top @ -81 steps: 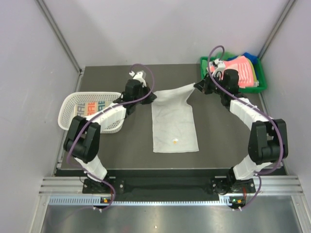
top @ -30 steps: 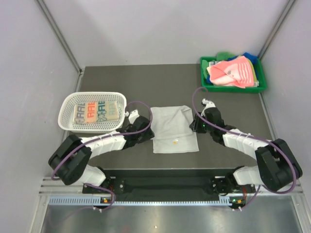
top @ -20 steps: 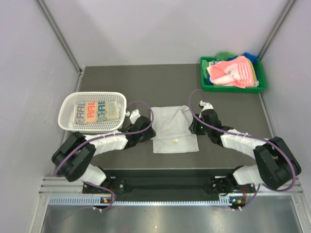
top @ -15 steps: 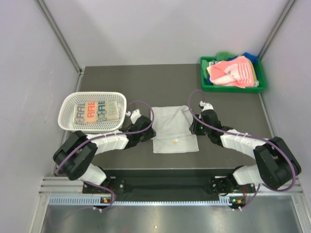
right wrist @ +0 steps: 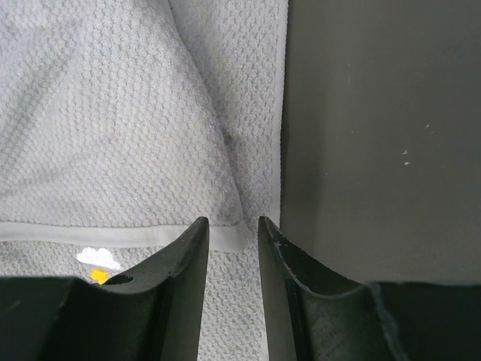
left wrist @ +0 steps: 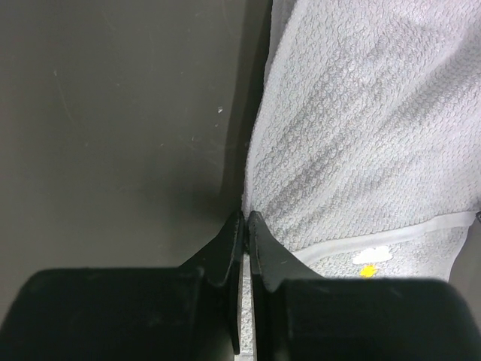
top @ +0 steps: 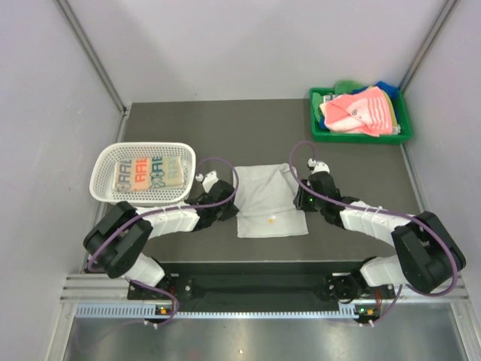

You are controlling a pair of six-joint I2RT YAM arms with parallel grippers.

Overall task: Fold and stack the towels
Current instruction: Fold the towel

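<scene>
A plain grey-white towel (top: 267, 195) lies doubled over in the middle of the table, with a small yellow mark near its front hem. My left gripper (top: 231, 204) is low at the towel's left edge. In the left wrist view its jaws (left wrist: 246, 216) are pressed together on the corner of the upper layer (left wrist: 361, 135). My right gripper (top: 301, 200) is at the towel's right edge. In the right wrist view it (right wrist: 233, 222) is open, its jaws astride the upper layer's hemmed corner (right wrist: 113, 135) without clamping it.
A white perforated basket (top: 101, 177) at the left holds a folded white towel with coloured letters (top: 146, 173). A green tray (top: 361, 138) at the back right holds a pink towel (top: 357, 111), a blue one (top: 387, 89) and others.
Both grippers drew the towel's far edge from the back of the table toward the near edge, doubling it over. In the last half second the arms have barely moved.
</scene>
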